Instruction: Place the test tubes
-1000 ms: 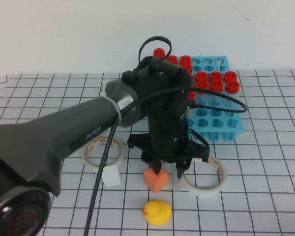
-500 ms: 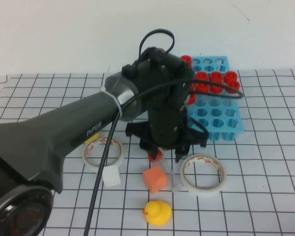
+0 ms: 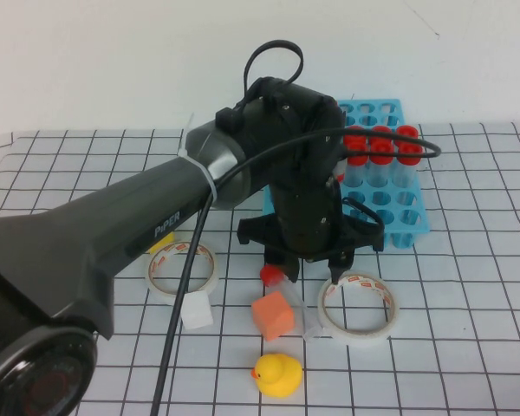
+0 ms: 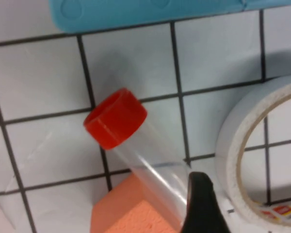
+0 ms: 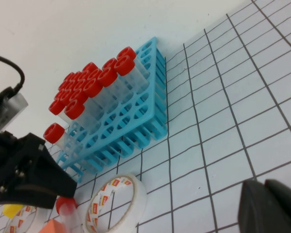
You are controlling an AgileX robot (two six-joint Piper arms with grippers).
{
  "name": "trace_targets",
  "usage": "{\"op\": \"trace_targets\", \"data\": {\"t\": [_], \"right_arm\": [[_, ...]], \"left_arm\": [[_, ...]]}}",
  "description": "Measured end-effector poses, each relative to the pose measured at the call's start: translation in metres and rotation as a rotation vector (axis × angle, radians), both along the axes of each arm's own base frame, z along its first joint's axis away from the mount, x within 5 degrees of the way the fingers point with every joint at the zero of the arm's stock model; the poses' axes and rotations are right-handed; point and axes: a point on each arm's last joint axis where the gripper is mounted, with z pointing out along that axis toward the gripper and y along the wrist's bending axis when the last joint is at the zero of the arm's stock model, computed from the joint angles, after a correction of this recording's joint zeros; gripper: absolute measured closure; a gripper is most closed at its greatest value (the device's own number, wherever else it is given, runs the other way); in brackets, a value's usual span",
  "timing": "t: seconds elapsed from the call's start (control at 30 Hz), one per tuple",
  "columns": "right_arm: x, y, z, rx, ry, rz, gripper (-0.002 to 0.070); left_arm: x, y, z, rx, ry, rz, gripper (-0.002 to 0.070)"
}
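Note:
A clear test tube with a red cap (image 3: 271, 276) (image 4: 115, 118) lies flat on the gridded table, its body (image 4: 157, 170) leaning against an orange cube (image 3: 273, 316) (image 4: 128, 213). My left gripper (image 3: 312, 274) (image 4: 250, 208) hangs open just above it. The tube lies outside the jaws, beside one fingertip (image 4: 199, 201), and the gap between the jaws spans the tape roll's edge. The blue rack (image 3: 388, 212) (image 5: 153, 104) behind holds several red-capped tubes (image 3: 380, 143) (image 5: 94, 82). My right gripper (image 5: 271, 206) is shut and empty, low over bare table right of the rack, outside the high view.
A white tape roll (image 3: 357, 308) (image 4: 250, 155) (image 5: 119, 204) lies right of the tube. A second tape roll (image 3: 182, 269), a white cube (image 3: 195, 312) and a yellow duck (image 3: 277, 374) sit near the front. The left arm's body covers the rack's left columns.
My left gripper has risen and moved back toward the rack and slightly right, uncovering the tube's red cap. The tube and orange cube stay on the table. The right gripper is unchanged.

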Motion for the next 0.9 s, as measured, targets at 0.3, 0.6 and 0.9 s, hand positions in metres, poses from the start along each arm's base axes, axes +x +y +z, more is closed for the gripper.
{"op": "trace_targets", "data": {"t": [0.3, 0.6, 0.9], "right_arm": [[0.0, 0.0, 0.0, -0.004, -0.002, -0.001, 0.0678], [0.0, 0.0, 0.0, -0.004, -0.002, -0.001, 0.0678], [0.0, 0.0, 0.0, -0.004, -0.002, -0.001, 0.0678]], "left_arm": [[0.002, -0.001, -0.027, 0.072, 0.086, 0.009, 0.0298], [0.002, -0.001, -0.028, 0.077, 0.087, -0.006, 0.0299], [0.002, -0.002, -0.028, 0.082, 0.077, -0.073, 0.0299]]}}
